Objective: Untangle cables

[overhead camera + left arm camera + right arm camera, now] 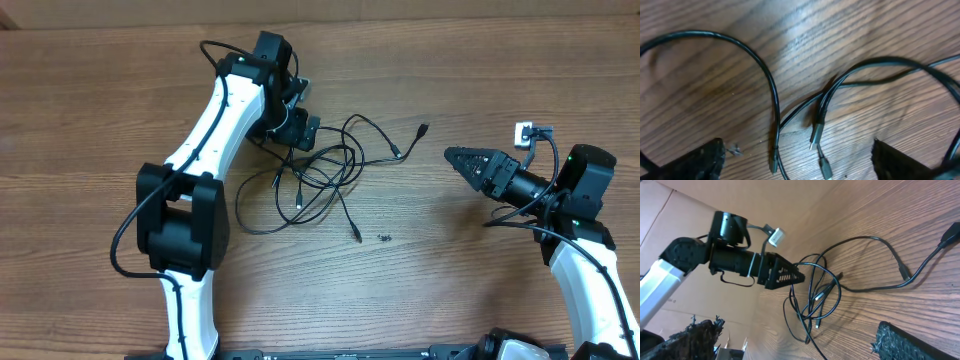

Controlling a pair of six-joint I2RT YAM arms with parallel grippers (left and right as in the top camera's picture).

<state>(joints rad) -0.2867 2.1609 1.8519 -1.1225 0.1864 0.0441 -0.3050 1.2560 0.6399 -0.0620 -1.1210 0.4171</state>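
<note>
The cables (320,172) lie as a loose tangle of thin black cords in the middle of the wooden table. One strand runs right to a plug (423,130). My left gripper (300,135) hovers over the tangle's upper left edge. In the left wrist view it (797,150) is open, its fingers (700,160) wide apart, with three plug ends (816,132) and a curved cord (774,100) lying between them untouched. My right gripper (462,158) points left, apart from the cords and open. The right wrist view shows its jaws (797,327) empty, with the tangle (815,295) and the left gripper (787,275) beyond.
A small dark crumb (384,237) lies on the table below the tangle. A white camera (525,131) sits on the right arm's wrist. A cardboard wall (715,200) stands behind the table's far edge.
</note>
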